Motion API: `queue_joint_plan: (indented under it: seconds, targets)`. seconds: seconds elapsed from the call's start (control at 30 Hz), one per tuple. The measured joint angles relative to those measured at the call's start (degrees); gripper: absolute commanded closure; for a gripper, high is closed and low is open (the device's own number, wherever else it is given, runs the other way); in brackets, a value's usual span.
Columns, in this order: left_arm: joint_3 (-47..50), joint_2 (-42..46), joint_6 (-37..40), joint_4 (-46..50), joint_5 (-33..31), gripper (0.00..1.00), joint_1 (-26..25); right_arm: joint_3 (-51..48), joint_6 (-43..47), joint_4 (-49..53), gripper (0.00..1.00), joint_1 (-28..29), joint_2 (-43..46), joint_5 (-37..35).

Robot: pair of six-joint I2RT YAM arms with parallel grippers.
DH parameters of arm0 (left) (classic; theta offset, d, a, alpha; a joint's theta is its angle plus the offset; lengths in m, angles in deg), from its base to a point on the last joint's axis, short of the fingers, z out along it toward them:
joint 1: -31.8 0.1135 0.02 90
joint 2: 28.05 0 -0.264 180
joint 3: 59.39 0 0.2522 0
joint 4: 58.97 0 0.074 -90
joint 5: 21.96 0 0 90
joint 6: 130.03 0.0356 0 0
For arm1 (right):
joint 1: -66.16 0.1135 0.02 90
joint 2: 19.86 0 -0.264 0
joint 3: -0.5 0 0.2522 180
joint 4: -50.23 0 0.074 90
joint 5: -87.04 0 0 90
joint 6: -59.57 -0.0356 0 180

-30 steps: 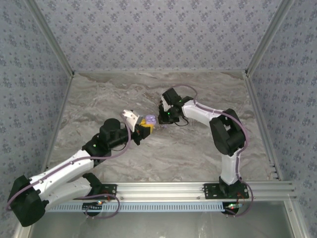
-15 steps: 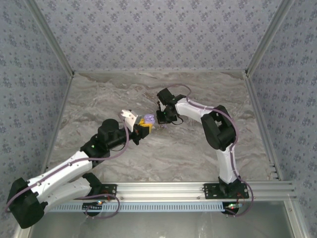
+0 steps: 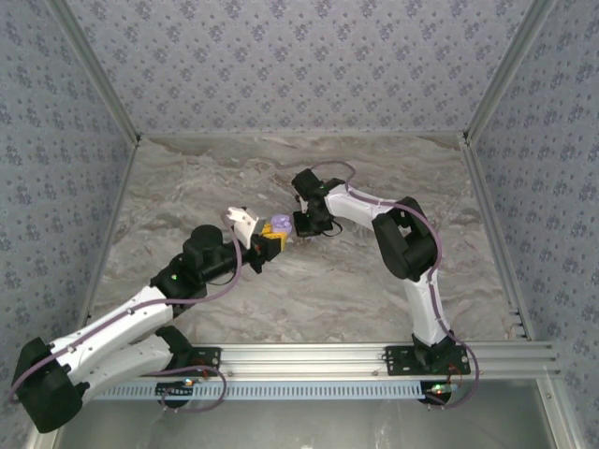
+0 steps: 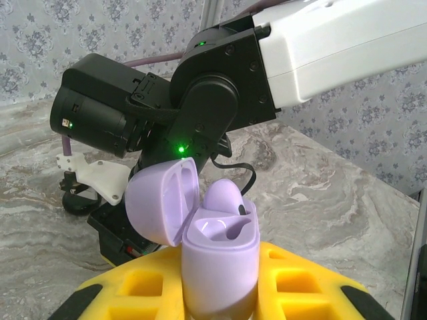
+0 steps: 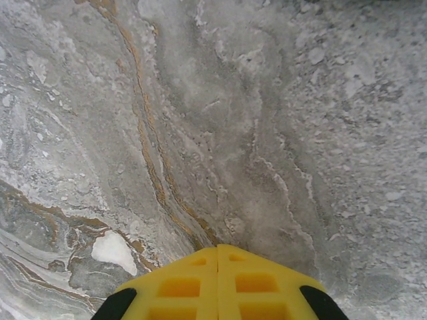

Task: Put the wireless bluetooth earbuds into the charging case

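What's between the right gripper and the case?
Nothing. In the top view, a sliver of bare table separates the right gripper from the case.

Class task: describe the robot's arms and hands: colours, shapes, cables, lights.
The left arm and right arm have white shells with black joints; a lilac cable runs along each. The left hand and right hand have yellow fingers with square recesses and black patches. A green light glows on the right arm.

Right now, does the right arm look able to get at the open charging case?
Probably yes: the right gripper, jaws shut, hangs close beside the charging case, whose lid stands open, and I see nothing between them.
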State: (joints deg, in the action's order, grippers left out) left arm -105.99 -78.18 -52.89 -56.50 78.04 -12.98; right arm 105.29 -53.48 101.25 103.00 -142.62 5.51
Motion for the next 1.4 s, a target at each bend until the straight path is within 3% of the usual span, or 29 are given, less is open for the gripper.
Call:
queue_joint_plan:
  seconds: [1.03,1.4]
  targets:
    - [0.0,-0.28,-0.17,-0.04,-0.22,0.79,0.0,-4.68,5.57,6.4,0.9,2.86,4.57,-1.68]
    - [0.0,-0.46,-0.2,-0.04,-0.22,0.79,0.0,-6.78,6.05,7.39,0.89,2.84,11.23,-2.32]
